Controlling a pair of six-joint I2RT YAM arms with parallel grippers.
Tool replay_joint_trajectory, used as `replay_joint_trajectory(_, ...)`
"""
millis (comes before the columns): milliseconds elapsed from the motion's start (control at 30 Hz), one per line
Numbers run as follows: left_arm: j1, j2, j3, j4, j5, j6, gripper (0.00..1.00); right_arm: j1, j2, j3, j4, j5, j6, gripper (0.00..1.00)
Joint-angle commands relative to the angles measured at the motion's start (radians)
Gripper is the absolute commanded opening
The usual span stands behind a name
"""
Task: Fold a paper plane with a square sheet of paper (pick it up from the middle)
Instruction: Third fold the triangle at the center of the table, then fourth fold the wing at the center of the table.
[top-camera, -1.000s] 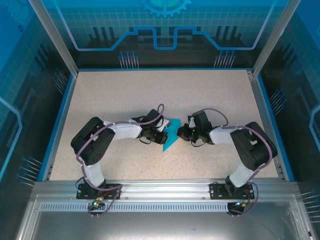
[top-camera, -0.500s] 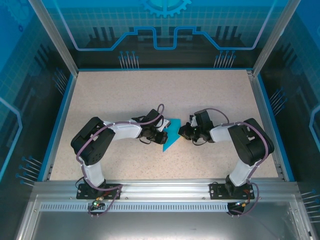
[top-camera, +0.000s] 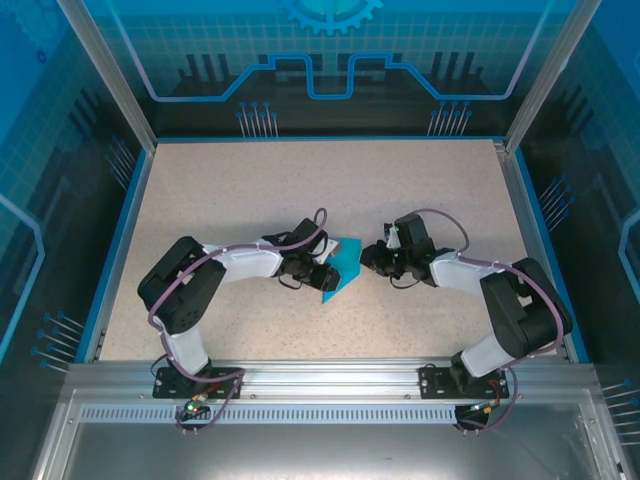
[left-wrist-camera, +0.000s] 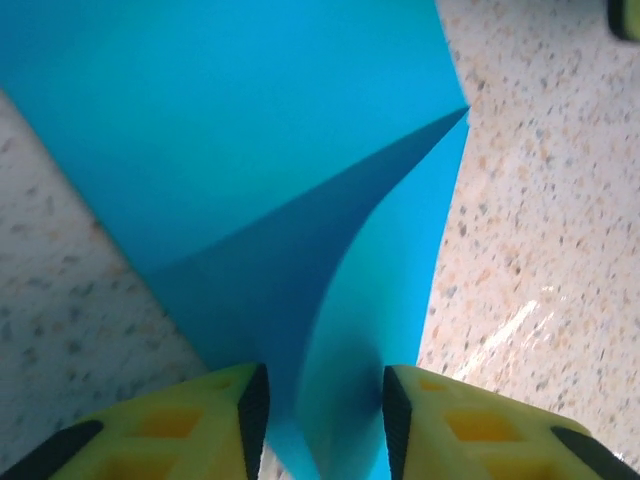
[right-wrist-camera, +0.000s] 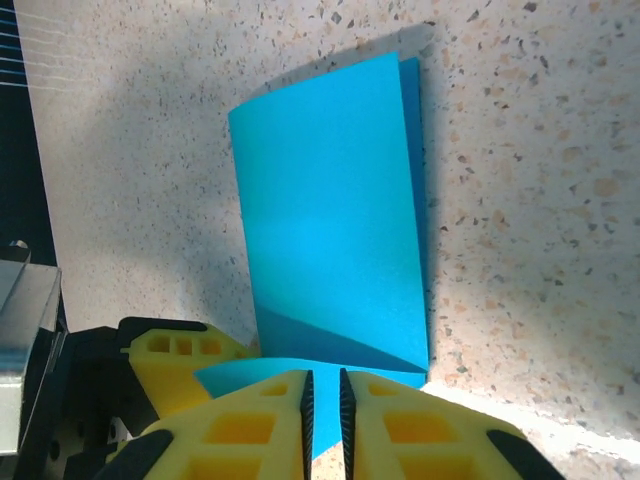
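On the desk (top-camera: 250, 190), seemingly mid-fold: left hand (left-wrist-camera: 320, 415) parted around the square sheet of paper (right-wrist-camera: 330, 210), right hand (right-wrist-camera: 322, 400) nearly closed, hold unclear; crease probably needs pressing next.

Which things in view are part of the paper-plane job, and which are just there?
Part of the job: paper, partly folded; left gripper; right gripper.
Just there: table; metal rail at the near edge; blue back wall.
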Motion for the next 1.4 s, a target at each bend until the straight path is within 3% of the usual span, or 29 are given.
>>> replay_joint_trajectory(0, 0.003, -0.075, 0.006, -0.087, -0.046, -0.025, 0.47, -0.012, -0.027, -0.033, -0.041, 0.005, -0.017, 0.19)
replay_joint_trajectory(100, 0.004, -0.116, 0.000, -0.102, -0.078, -0.048, 0.54, -0.013, -0.045, -0.052, -0.036, 0.000, -0.014, 0.22)
replay_joint_trajectory(200, 0.004, -0.153, -0.008, -0.107, -0.086, -0.071, 0.52, -0.010, -0.051, -0.062, -0.017, -0.023, -0.007, 0.23)
replay_joint_trajectory(400, 0.004, -0.187, -0.023, -0.056, 0.012, -0.100, 0.28, -0.001, -0.026, -0.066, 0.016, -0.053, -0.003, 0.31)
replay_joint_trajectory(533, 0.003, -0.147, -0.015, -0.040, 0.052, -0.094, 0.20, 0.010, 0.005, -0.066, 0.051, -0.071, 0.003, 0.34)
replay_joint_trajectory(867, 0.003, -0.061, -0.004, -0.011, -0.021, -0.096, 0.16, 0.040, 0.100, -0.028, 0.115, -0.107, 0.018, 0.37)
replay_joint_trajectory(1367, 0.004, -0.009, 0.009, 0.002, -0.026, -0.103, 0.16, 0.090, 0.150, 0.044, 0.150, -0.133, -0.008, 0.37)
